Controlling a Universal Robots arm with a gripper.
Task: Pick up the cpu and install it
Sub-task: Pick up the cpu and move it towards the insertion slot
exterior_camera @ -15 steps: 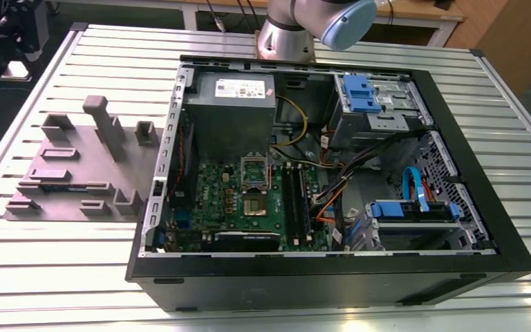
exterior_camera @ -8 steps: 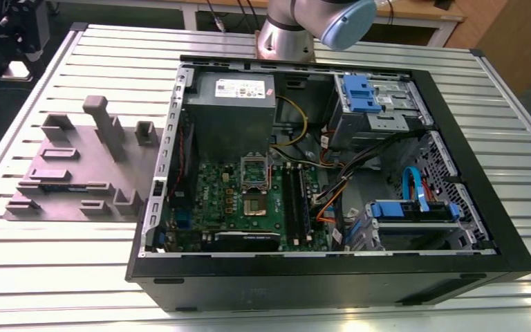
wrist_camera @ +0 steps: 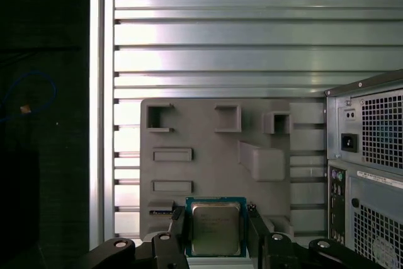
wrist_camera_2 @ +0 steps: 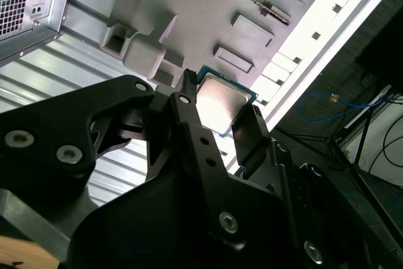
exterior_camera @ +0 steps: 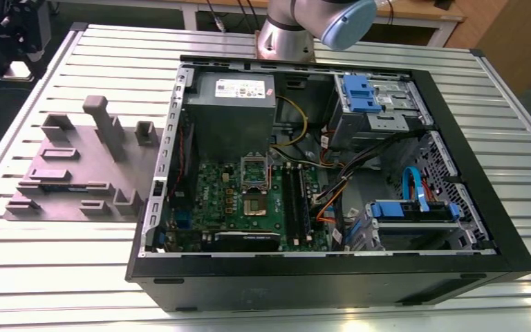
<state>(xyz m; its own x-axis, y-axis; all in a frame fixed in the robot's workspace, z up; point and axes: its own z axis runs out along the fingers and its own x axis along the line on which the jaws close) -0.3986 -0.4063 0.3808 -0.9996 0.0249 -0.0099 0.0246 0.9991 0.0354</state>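
Pincer [wrist_camera: 217, 213] clenched on cpu [wrist_camera: 215, 234], held up above grey parts tray [wrist_camera: 208, 137] on slatted worktop [wrist_camera: 220, 29].

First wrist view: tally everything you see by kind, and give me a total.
cpu: 1
end effector: 1
grey fixture tray: 1
computer case: 1
slatted table: 1
Total: 5
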